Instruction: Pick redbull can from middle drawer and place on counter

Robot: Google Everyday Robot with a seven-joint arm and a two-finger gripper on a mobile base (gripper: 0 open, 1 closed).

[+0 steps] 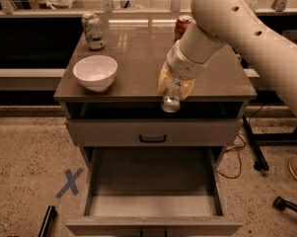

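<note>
Emptiness in the wide, deep grey middle drawer (153,181), pulled open below the gripper and a little to its left, suggested the pick was already done. The robot's two-finger gripper (173,89) hung over the front edge of the glossy grey-brown stone counter (138,53), its yellowish fingers closed snugly round the slim, silver-ended metal redbull can (171,101). The can sat tilted in the grip with its shiny end towards the room, apparently not resting on the slab. I judged it was held up so it could be carried inward and set down.

Far left of the gripper and behind it stood a green-white can (92,31). Nearer, also to the left, a round white bowl (95,72) sat close to the front edge. Just under the gripper ran the shallow drawer front with a black pull handle (153,138). Behind the gripper, slightly right, an orange-red soda can (182,27) stood partly hidden by the white arm (246,28). The bare slab between the bowl and the soda can looked the safest landing spot.
</note>
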